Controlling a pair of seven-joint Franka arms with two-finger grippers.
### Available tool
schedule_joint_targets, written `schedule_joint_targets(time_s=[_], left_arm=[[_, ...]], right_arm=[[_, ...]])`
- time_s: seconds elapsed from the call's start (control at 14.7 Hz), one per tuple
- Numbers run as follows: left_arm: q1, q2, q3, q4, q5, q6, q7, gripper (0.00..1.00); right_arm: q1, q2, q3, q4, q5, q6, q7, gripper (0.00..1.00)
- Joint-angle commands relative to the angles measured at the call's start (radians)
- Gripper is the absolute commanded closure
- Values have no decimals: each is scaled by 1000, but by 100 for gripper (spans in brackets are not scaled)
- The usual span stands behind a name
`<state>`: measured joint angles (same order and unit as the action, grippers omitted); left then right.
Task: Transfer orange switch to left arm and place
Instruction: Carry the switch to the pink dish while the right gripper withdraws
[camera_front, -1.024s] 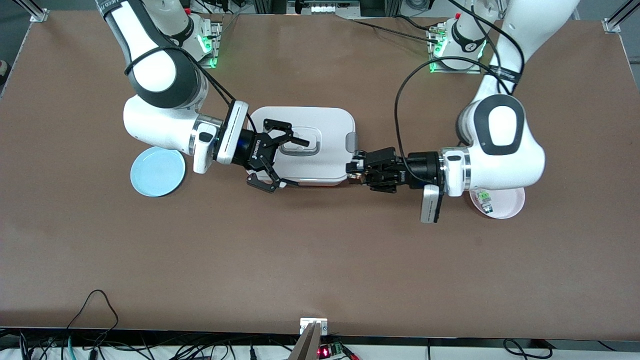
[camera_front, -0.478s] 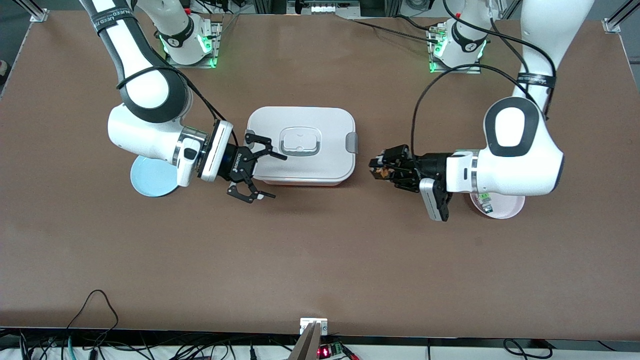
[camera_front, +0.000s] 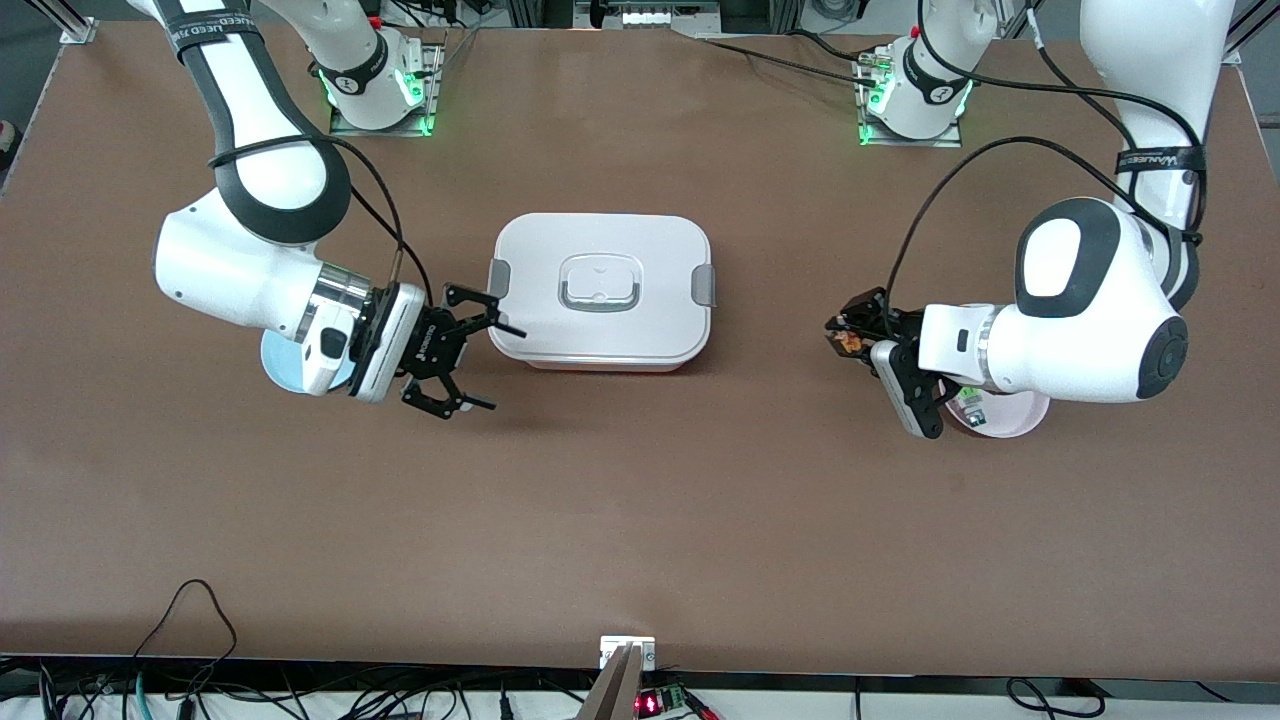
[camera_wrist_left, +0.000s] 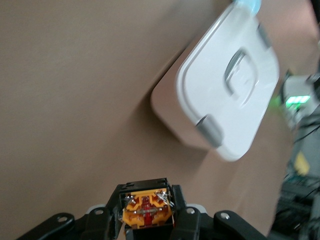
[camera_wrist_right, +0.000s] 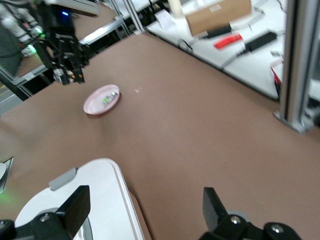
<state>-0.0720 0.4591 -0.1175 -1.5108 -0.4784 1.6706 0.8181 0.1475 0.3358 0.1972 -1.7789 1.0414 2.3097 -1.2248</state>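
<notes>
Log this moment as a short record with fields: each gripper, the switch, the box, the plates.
left gripper: jaws shut on the orange switch, up over bare table between the box and the pink plate
right gripper: jaws open, holding nothing, by the box's end toward the right arm
box: lid on, mid-table, between the two grippers, touched by neither
pink plate: partly under the left arm, holds a small clear part with green
blue plate: mostly hidden under the right arm's wrist
handover: done
</notes>
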Motion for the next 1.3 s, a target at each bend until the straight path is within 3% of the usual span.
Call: schedule_joint_targets(time_s=[0.0, 0.2, 0.41, 0.61, 0.68, 0.89, 1.23], left_arm=[[37, 18, -2, 18, 148, -25, 160, 100], [81, 29, -2, 12, 326, -25, 272, 100], [173, 73, -2, -2, 447, -11, 363, 100], [224, 118, -2, -40, 512, 95, 530, 99], [244, 125, -2, -72, 514, 154, 586, 99], [279, 125, -2, -176, 518, 294, 680, 99], [331, 179, -1, -223, 520, 368, 723, 99]], right_arm=[[-3, -23, -31, -19, -182, -22, 251, 0], [-3, -29, -74, -14, -415, -64, 436, 0], [-2, -40, -85, -13, -548, -79, 641, 0], [-3, -50, -99, -4, -817, -130, 781, 0], [-3, -54, -117, -2, -860, -156, 826, 0], [-3, -70, -174, 32, -868, -248, 948, 0], [-3, -83, -205, 163, -986, -479, 1183, 0]])
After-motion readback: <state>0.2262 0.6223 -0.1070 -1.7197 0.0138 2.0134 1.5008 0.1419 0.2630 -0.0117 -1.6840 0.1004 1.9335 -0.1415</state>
